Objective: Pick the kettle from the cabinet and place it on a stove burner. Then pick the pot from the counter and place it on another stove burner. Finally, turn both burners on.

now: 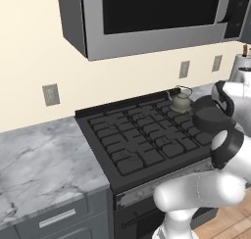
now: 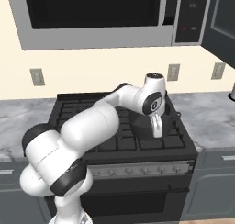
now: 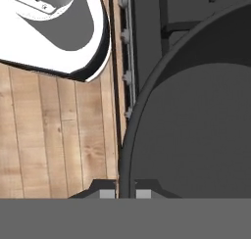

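Note:
The wide dark pot (image 1: 210, 117) is over the front right part of the black stove (image 1: 142, 135). My gripper (image 3: 125, 193) is shut on its rim, one fingertip inside the wall and one outside. Seen from the right base, the gripper (image 2: 157, 126) points down onto the pot (image 2: 170, 123), which is hard to tell from the grate. I cannot tell whether the pot rests on the grate or hangs just above it. The small grey kettle (image 1: 181, 101) stands on the back right burner, behind the pot.
A silver-framed microwave (image 2: 96, 16) hangs low over the stove. A dark cabinet door (image 2: 222, 25) stands open at the upper right. Marble counter (image 1: 39, 155) lies left of the stove and more counter (image 2: 211, 117) lies to its right. Knobs (image 2: 137, 171) line the stove front above the wooden floor (image 3: 54, 135).

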Motion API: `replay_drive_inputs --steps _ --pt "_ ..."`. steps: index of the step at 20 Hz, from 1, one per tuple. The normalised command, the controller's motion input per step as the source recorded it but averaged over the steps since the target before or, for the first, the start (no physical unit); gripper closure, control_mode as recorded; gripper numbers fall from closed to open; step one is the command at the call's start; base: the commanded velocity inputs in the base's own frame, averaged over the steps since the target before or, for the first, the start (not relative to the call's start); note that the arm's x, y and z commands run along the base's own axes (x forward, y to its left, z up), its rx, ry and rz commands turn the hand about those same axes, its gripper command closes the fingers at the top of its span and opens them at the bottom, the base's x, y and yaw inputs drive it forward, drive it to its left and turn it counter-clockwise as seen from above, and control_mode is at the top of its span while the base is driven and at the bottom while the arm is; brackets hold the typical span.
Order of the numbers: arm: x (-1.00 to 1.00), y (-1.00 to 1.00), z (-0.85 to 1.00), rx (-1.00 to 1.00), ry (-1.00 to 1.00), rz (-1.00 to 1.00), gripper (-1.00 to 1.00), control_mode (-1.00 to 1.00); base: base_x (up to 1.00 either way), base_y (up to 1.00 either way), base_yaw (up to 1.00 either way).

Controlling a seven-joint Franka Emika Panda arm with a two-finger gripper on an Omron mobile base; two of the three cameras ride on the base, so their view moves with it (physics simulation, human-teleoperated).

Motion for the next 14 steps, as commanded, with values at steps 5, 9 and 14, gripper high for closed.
replay_drive_inputs --steps 5,9,14 --pt "0.17 -0.11 -0.19 0.01 0.00 0.00 1.00 -1.00 0.00 0.00 0.00" --pt "0.15 -0.11 -0.18 0.01 0.00 0.00 1.00 -1.00 0.00 0.00 0.00" --pt "0.19 -0.10 -0.21 0.01 0.00 0.01 1.00 -1.00 0.00 0.00 0.00"
